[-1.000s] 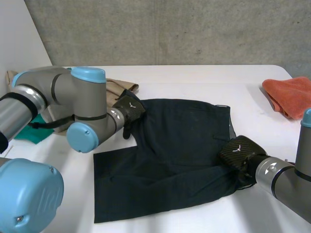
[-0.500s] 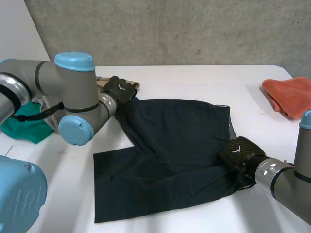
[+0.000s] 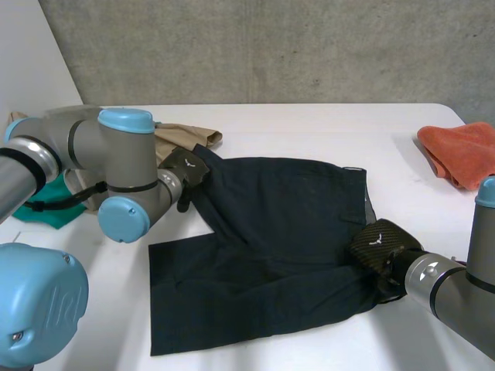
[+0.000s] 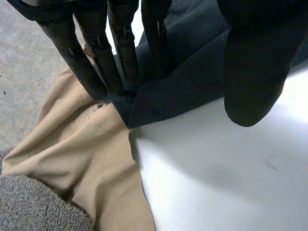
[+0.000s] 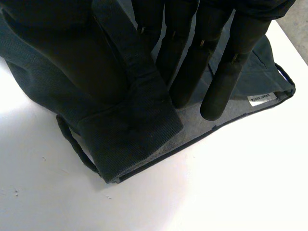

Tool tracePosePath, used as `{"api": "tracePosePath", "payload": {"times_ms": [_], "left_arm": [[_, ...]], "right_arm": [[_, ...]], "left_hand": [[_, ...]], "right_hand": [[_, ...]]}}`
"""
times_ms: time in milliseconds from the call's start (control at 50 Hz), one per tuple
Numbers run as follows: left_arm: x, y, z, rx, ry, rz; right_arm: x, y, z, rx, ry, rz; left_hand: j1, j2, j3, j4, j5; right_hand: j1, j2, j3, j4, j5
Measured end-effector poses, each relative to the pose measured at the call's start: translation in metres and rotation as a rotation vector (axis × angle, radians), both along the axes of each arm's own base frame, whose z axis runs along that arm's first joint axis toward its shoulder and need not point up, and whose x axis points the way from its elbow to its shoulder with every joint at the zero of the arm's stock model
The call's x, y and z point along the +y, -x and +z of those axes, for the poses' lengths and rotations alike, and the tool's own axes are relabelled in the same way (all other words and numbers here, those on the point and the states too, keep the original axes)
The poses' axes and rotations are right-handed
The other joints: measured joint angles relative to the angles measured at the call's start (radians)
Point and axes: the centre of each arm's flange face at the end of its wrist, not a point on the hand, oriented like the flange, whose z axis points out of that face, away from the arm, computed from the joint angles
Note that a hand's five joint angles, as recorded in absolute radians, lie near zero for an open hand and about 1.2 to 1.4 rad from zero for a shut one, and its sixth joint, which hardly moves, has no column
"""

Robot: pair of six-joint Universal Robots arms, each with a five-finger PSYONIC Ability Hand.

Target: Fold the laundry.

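Matt dark woven shorts (image 3: pixel 286 232), smooth tan cloth (image 4: pixel 86 154) (grey towel (image 4: pixel 33 207) looks nubbly), white table (image 3: pixel 325 127) smooth

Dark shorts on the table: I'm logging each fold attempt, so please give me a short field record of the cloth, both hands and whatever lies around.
garment: dark shorts, lying mostly flat on the white table
left hand: open, straight fingertips on the shorts' far left corner, thumb off the cloth
right hand: pinching a fold of the shorts at their near right corner
neighbour: tan garment, touching that far left corner
elsewhere: orange cloth far right; green cloth far left
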Motion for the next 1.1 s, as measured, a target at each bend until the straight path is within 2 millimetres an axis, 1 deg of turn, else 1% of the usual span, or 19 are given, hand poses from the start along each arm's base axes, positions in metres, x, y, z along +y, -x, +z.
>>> {"api": "tracePosePath", "payload": {"times_ms": [80,260,340,460,620,640,660,680,700,740,780,840,920,960,980,1000,1040,1060,1100], "left_arm": [[-0.001,-0.002,0.002,-0.003,0.006,0.005],[0.005,-0.001,0.024,0.048,0.027,0.013],[0.006,0.001,0.027,0.068,0.033,0.009],[0.004,0.002,0.017,0.065,0.03,0.003],[-0.002,0.002,-0.008,0.027,0.012,-0.011],[-0.003,0.002,-0.009,0.025,0.011,-0.012],[-0.003,0.003,-0.012,0.022,0.011,-0.017],[-0.004,0.003,-0.013,0.02,0.01,-0.019],[-0.004,0.004,-0.014,0.018,0.01,-0.022],[-0.004,0.004,-0.014,0.013,0.014,-0.021],[-0.005,0.004,-0.012,0.009,0.018,-0.014],[-0.009,-0.001,0.0,0.004,0.05,0.042],[-0.017,-0.015,0.031,0.029,0.121,0.161],[-0.02,-0.024,0.055,0.073,0.162,0.218],[-0.018,-0.028,0.069,0.109,0.174,0.229],[-0.016,-0.03,0.076,0.134,0.177,0.226],[-0.015,-0.031,0.081,0.148,0.176,0.221],[-0.007,-0.033,0.091,0.187,0.16,0.191],[-0.002,-0.034,0.092,0.199,0.141,0.168]], "right_arm": [[0.0,0.0,0.0,0.0,-0.001,-0.001],[0.0,0.0,-0.001,0.0,0.0,0.0],[0.0,-0.001,-0.001,0.0,0.0,0.003],[0.0,-0.001,-0.002,0.001,-0.001,0.003],[-0.001,0.0,-0.003,0.001,-0.002,0.0],[-0.001,0.0,-0.003,0.001,-0.002,-0.001],[-0.001,0.0,-0.003,0.001,-0.002,-0.001],[-0.001,0.0,-0.003,0.001,-0.002,-0.001],[-0.001,0.0,-0.003,0.001,-0.002,-0.001],[-0.002,0.0,-0.003,0.001,-0.002,-0.002],[-0.002,0.0,-0.003,0.001,-0.002,-0.002],[-0.002,0.001,-0.002,0.001,-0.001,-0.004],[-0.003,0.001,-0.001,-0.001,0.002,-0.006],[-0.003,0.001,-0.001,-0.001,0.004,-0.006],[-0.003,0.001,-0.001,-0.001,0.005,-0.006],[-0.003,0.001,-0.001,-0.001,0.005,-0.006],[-0.003,0.001,-0.001,-0.001,0.005,-0.006],[-0.003,0.001,-0.001,-0.001,0.005,-0.006],[-0.003,0.001,-0.001,-0.001,0.004,-0.005]], "left_hand": [[-0.021,-0.019,-0.023,-0.019,-0.021],[-0.034,-0.036,-0.038,-0.042,-0.042],[-0.034,-0.036,-0.038,-0.042,-0.042],[-0.034,-0.036,-0.038,-0.042,-0.042],[-0.026,-0.025,-0.031,-0.029,-0.024],[0.016,0.017,0.002,0.017,0.023],[0.21,0.183,0.169,0.189,0.194],[0.21,0.183,0.169,0.189,0.194],[0.381,0.356,0.34,0.344,0.345],[0.595,0.577,0.552,0.581,0.573],[0.599,0.626,0.594,0.628,0.606],[0.599,0.64,0.608,0.644,0.608],[0.599,0.64,0.615,0.645,0.608],[0.599,0.64,0.617,0.645,0.608],[0.599,0.64,0.617,0.646,0.608],[0.599,0.64,0.617,0.646,0.608],[0.599,0.64,0.617,0.646,0.608],[0.599,0.64,0.617,0.648,0.608],[0.599,0.64,0.617,0.649,0.608]], "right_hand": [[0.0,0.0,0.0,0.0,0.0],[0.0,0.0,0.0,0.0,0.0],[0.0,0.0,0.0,0.0,0.0],[0.0,0.0,0.0,0.0,0.003],[0.0,0.0,0.0,0.0,0.003],[0.0,0.0,0.0,0.0,0.003],[0.0,0.0,0.0,0.0,0.003],[0.0,0.0,0.0,0.0,0.003],[0.0,0.0,0.0,0.0,0.003],[0.0,0.0,0.0,0.0,0.003],[0.0,0.0,0.0,0.0,0.001],[0.0,0.0,0.0,0.0,0.001],[0.0,0.0,0.0,0.0,0.001],[0.0,0.0,0.0,0.0,0.003],[0.0,0.0,0.0,0.0,0.003],[0.0,0.0,0.0,0.0,0.003],[0.0,0.0,0.0,0.0,0.003],[0.0,0.0,0.0,0.0,0.003],[0.0,0.0,0.0,0.0,0.003]]}}
